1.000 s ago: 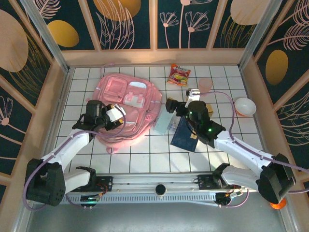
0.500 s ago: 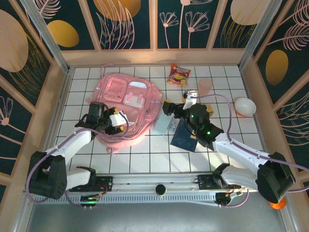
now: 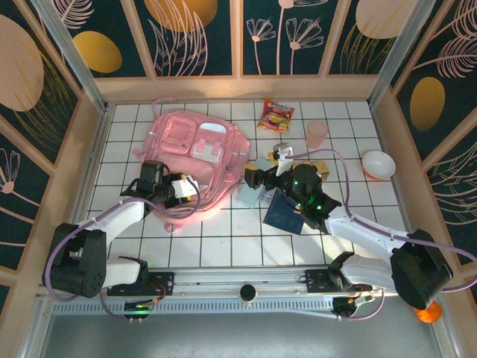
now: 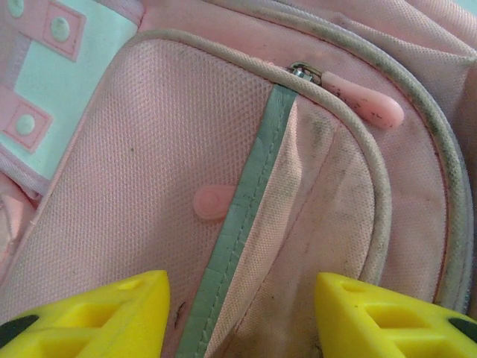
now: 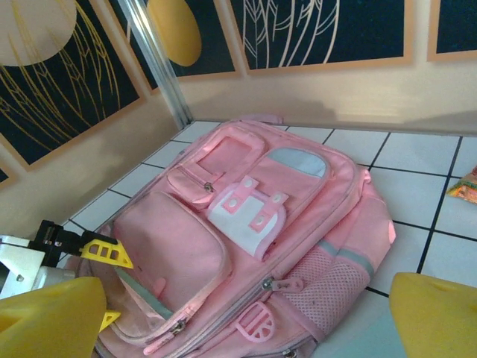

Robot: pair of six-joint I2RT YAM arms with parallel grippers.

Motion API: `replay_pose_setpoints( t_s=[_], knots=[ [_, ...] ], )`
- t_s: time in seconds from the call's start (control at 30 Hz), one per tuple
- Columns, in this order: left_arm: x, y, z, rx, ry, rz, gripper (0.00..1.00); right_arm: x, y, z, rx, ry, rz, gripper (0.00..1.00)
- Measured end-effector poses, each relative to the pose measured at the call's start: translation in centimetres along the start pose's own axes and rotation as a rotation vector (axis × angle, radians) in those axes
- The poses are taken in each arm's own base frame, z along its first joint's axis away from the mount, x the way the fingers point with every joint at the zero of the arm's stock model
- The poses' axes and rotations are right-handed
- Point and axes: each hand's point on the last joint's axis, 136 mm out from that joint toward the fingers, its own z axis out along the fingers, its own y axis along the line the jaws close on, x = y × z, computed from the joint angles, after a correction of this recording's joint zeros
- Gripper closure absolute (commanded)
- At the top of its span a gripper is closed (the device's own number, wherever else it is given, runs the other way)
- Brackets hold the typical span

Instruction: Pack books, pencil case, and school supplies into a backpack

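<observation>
**Two robot arms at a pink backpack, book and case lying on the table**

From above, the pink backpack [image 3: 190,149] lay flat on the white tiled table [image 3: 223,239], left of centre. The left gripper [image 3: 184,190] rested at its near edge. The right gripper [image 3: 257,177] hovered just right of the bag, above the pale blue-green pencil case [image 3: 250,196]. The navy book [image 3: 283,215] lay near and to the right of the case, partly under the right arm. Farther back sat a red-orange snack packet [image 3: 276,115], a pink cup [image 3: 317,133] and, to the right, a white bowl [image 3: 378,164].

The left wrist camera added a close look at the bag's fabric. Its yellow fingers [image 4: 112,317] were spread apart over a pocket, pinching nothing. A grey-green strip [image 4: 246,216] ran between them, and a pink zip pull [image 4: 361,95] lay beyond.

The right wrist camera looked across the backpack's [image 5: 253,216] front pockets from the side. Its own yellow fingers [image 5: 436,317] were spread wide and held nothing. It also caught the left gripper [image 5: 109,285] at the bag's near-left pocket.
</observation>
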Motion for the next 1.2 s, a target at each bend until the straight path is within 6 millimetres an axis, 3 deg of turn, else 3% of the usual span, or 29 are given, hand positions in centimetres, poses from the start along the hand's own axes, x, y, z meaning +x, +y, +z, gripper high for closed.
replay_pose_setpoints(
  t_s=[0.17, 0.23, 0.27, 0.3, 0.6, 0.8, 0.9, 1.0, 1.1, 1.2],
  knots=[
    [-0.9, 0.8, -1.0, -0.041, -0.025, 0.015, 0.47, 0.8, 0.2, -0.5, -0.023, 0.010, -0.009, 0.03],
    [-1.3, 1.1, -1.6, -0.065, -0.040, 0.031, 0.34, 1.2, 0.4, -0.6, -0.038, 0.014, -0.015, 0.03],
    [-1.4, 1.1, -1.8, -0.072, -0.047, 0.038, 0.06, 1.3, 0.5, -0.6, -0.046, 0.015, -0.018, 0.03],
    [-1.5, 1.1, -1.9, -0.077, -0.052, 0.044, 0.01, 1.4, 0.7, -0.6, -0.058, 0.015, -0.019, 0.03],
    [-0.9, 0.4, -0.8, -0.059, -0.041, 0.048, 0.02, 1.2, 2.0, -0.9, -0.131, -0.002, -0.028, 0.04],
    [-0.8, 0.4, 0.4, -0.024, -0.029, 0.050, 0.25, 1.6, 2.1, -1.0, -0.144, -0.011, -0.033, 0.05],
    [-0.8, 0.4, 0.9, -0.011, -0.024, 0.030, 0.53, 2.0, 2.0, -1.0, -0.143, -0.009, -0.048, 0.06],
    [-0.8, 0.4, 0.9, -0.006, -0.028, -0.003, 0.74, 2.8, 1.8, -0.6, -0.141, 0.009, -0.056, 0.15],
    [-1.3, 0.4, 0.8, 0.003, -0.045, -0.037, 0.96, 4.0, 1.8, 0.0, -0.146, 0.053, -0.072, 0.16],
    [-2.2, 1.1, 0.0, -0.007, -0.070, -0.063, 1.00, 4.7, 1.7, 0.9, -0.149, 0.088, -0.097, 0.16]
  ],
)
